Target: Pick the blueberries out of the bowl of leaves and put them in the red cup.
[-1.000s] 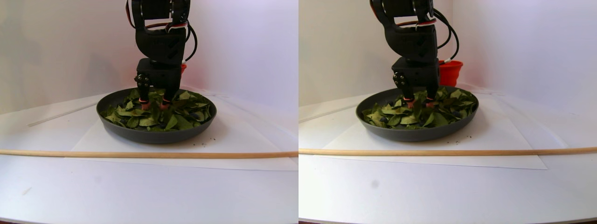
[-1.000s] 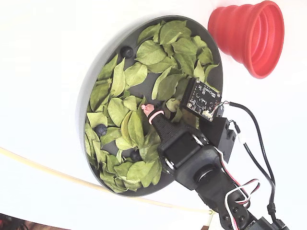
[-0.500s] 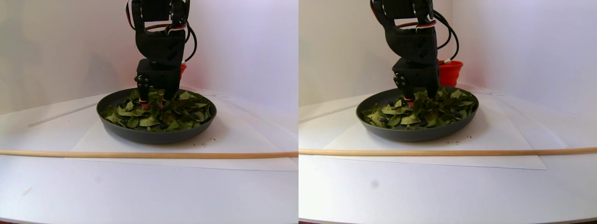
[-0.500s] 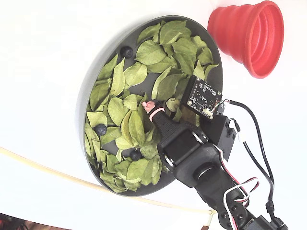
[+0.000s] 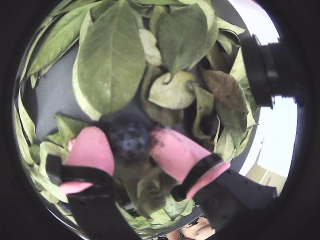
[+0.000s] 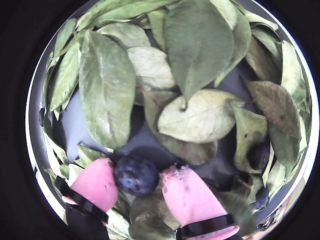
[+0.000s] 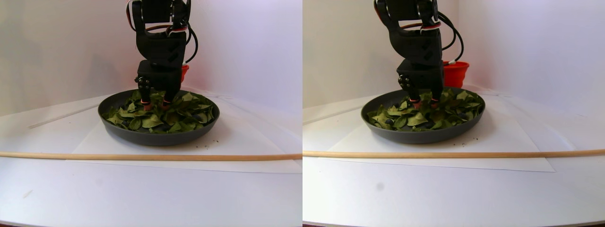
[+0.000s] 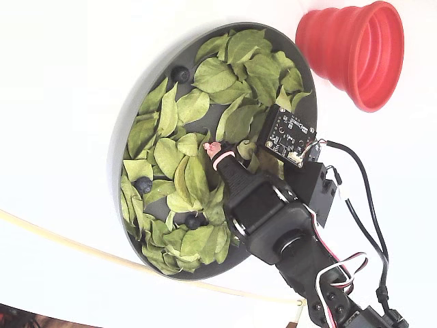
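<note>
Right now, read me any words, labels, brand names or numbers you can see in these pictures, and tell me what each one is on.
No readable text anywhere.
The small circuit board on the arm carries tiny white markings, too small to read.
The red cup, bowl and leaves bear no lettering.

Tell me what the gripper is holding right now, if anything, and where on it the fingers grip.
The gripper holds one blueberry, pinched at its two opposite sides between the pink fingertips, low among the leaves in the bowl.
</note>
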You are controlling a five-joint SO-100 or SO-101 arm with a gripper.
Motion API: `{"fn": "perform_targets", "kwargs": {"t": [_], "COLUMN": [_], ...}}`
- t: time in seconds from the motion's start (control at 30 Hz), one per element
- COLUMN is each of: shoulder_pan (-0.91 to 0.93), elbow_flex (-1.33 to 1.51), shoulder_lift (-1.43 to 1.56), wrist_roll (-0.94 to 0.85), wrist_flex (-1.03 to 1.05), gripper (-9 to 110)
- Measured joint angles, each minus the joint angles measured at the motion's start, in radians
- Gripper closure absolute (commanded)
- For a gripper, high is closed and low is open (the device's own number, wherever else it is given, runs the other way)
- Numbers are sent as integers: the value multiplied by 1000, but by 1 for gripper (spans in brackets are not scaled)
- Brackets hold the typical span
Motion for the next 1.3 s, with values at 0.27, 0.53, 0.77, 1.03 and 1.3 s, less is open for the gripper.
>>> {"fn": "perform_targets", "kwargs": {"t": [0.27, 0.53, 0.77, 1.03, 1.3], "shoulder_pan": [-2, -2, -2, 0, 0], "elbow_flex": [-2, -2, 17, 28, 34], "shoulder_lift": [-3, 2, 17, 38, 87], "wrist_roll": [0, -12, -12, -12, -12], "wrist_flex": [0, 0, 0, 2, 34], "gripper": [88, 89, 89, 89, 89]}}
